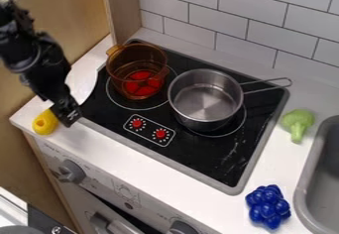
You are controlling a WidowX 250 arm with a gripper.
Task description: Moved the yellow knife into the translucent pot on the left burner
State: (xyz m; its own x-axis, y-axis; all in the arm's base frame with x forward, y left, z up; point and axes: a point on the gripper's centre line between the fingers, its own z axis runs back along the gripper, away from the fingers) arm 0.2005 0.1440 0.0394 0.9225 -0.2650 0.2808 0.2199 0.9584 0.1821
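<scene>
The black gripper (65, 110) hangs at the left edge of the counter, over the middle of the yellow knife (45, 123). The knife's yellow handle shows just left of the gripper, and a pale, whitish blade shows behind it toward the stove; the part between is hidden. To the right and farther back, the translucent amber pot (139, 59) stands on the left burner (119, 102), apart from the gripper. A red object inside shows through the pot.
A steel saucepan (205, 99) sits on the right burner, its handle pointing right. A green broccoli (297, 122) and blue grapes (268, 206) lie right of the stove, near the grey sink (303, 188). A wooden panel (122, 5) stands behind the left corner.
</scene>
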